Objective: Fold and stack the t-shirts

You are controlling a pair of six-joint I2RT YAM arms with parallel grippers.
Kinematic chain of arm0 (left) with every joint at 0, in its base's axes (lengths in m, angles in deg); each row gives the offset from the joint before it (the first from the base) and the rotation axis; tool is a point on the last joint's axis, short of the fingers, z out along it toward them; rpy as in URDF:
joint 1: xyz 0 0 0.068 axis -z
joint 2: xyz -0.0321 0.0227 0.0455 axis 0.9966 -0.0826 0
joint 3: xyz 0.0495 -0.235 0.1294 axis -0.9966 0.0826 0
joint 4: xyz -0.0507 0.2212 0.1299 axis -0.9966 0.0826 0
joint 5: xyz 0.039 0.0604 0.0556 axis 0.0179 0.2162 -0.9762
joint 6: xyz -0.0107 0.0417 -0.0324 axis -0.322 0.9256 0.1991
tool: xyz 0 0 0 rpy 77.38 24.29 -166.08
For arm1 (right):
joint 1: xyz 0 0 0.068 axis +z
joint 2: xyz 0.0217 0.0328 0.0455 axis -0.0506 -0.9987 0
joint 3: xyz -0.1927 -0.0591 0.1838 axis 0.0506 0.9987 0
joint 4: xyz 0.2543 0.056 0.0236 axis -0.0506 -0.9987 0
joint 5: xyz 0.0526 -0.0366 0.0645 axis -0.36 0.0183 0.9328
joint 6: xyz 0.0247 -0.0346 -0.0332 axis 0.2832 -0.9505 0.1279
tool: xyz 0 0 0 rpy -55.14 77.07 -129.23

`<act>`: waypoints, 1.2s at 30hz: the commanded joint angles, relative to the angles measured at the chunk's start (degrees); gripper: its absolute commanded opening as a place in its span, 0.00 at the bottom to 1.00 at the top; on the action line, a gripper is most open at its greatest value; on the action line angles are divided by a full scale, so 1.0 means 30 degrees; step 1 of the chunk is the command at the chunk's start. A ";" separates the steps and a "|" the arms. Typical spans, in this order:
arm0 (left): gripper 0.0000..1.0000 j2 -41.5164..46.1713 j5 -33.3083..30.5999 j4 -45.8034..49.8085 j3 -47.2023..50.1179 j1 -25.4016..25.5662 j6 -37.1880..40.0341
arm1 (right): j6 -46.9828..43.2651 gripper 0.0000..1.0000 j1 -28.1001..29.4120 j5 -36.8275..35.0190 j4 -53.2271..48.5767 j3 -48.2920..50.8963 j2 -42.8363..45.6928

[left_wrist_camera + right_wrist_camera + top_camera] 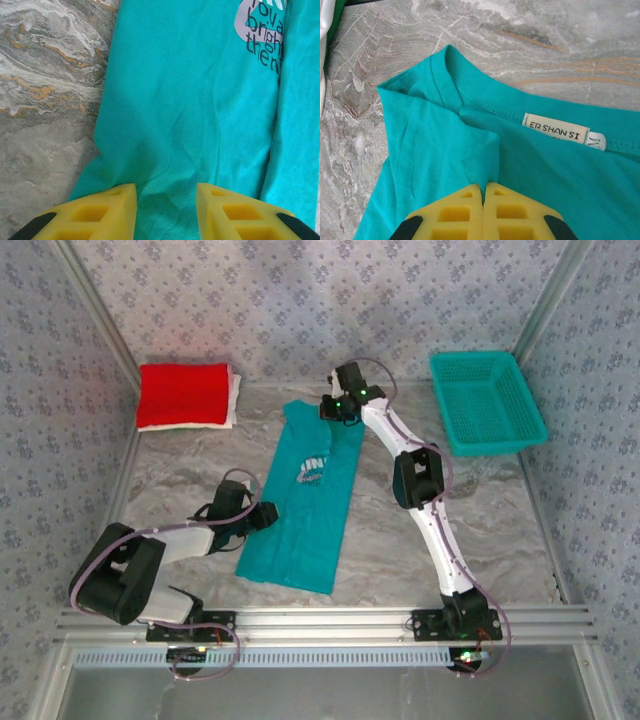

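Marble-look table [480,510], teal tee [305,505] flat, folded tees [185,395], mesh basket [488,400]

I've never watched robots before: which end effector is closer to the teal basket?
Right. The right end effector pinches the teal t-shirt at its collar, to the left of the basket. The left end effector is at the shirt's left edge, farther off.

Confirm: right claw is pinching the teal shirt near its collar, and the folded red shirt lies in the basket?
Not in the basket: the top view shows the red shirt at far left, away from it. The right claw does pinch the teal shirt.
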 commanded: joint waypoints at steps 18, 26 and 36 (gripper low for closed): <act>0.37 -0.0552 -0.0940 0.3688 0.1369 0.0180 -0.0318 | 0.3198 0.00 -0.1185 0.0952 0.0905 0.3956 0.3267; 0.37 0.0014 -0.1405 0.4092 0.1508 0.0180 -0.0434 | 0.3644 0.00 -0.1549 0.0090 0.1049 0.5801 0.3118; 0.37 -0.0115 -0.1461 0.4004 0.1587 0.0180 -0.0520 | 0.3781 0.00 -0.1641 0.0320 0.1243 0.5027 0.3360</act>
